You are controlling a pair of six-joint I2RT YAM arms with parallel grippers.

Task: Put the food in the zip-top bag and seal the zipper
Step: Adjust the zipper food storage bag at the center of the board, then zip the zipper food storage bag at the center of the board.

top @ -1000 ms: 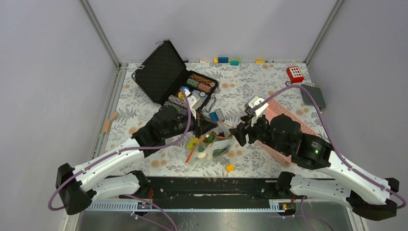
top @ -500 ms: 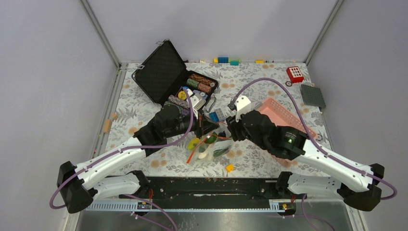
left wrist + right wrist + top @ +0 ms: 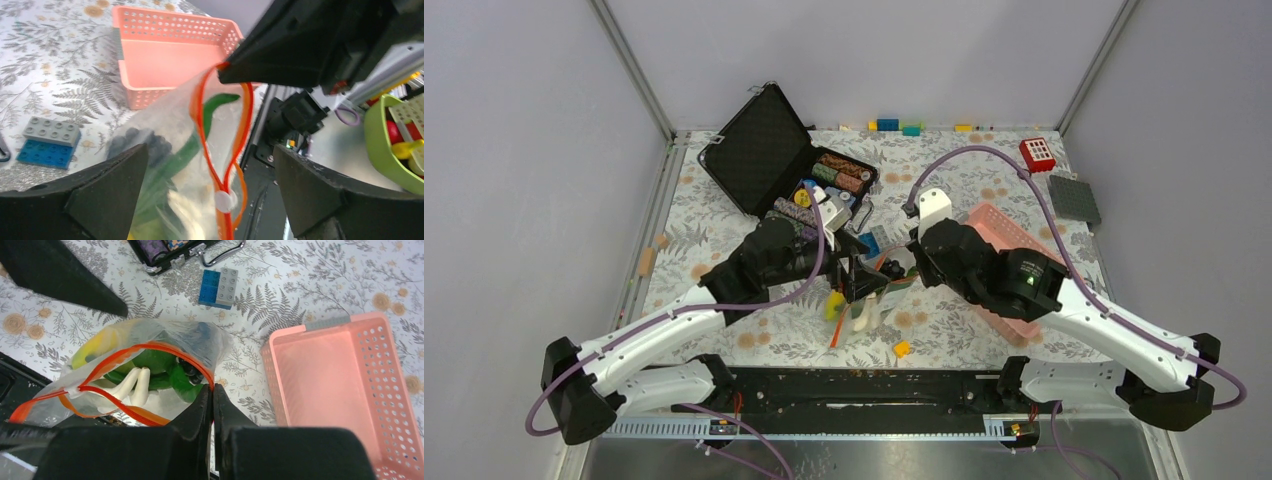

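Right pincer (image 3: 212, 392): clenched, fingers pressed together on the rim of the bag's mouth, gripping the orange-red strip at one end of the opening.
Left pincer (image 3: 210, 150): released, fingers spread wide, one on each side of the bag; whether they touch the plastic I cannot tell.
Zip-top bag (image 3: 200, 340): clear and floppy, between the two pincers over the near middle of the worktop (image 3: 964, 180), hanging from the right pincer's grip.
Zipper (image 3: 150, 347): unsealed, its two strips apart in a long loop; white slider (image 3: 226, 199) at the end away from the right pincer.
Food in bag: long green pod (image 3: 200, 135), white mushroom-like pieces (image 3: 135, 385), yellow piece (image 3: 95, 352), dark piece (image 3: 135, 140).
Loose on worktop: small yellow bit (image 3: 902, 349) near the front edge, apart from the bag.
Pink basket (image 3: 325, 380): just beside the bag on the right arm's side.
Bricks: blue and grey pair (image 3: 218, 287), just beyond the bag.
Black case (image 3: 764, 150): lid open, far left, rolls of poker chips (image 3: 839, 172) inside.
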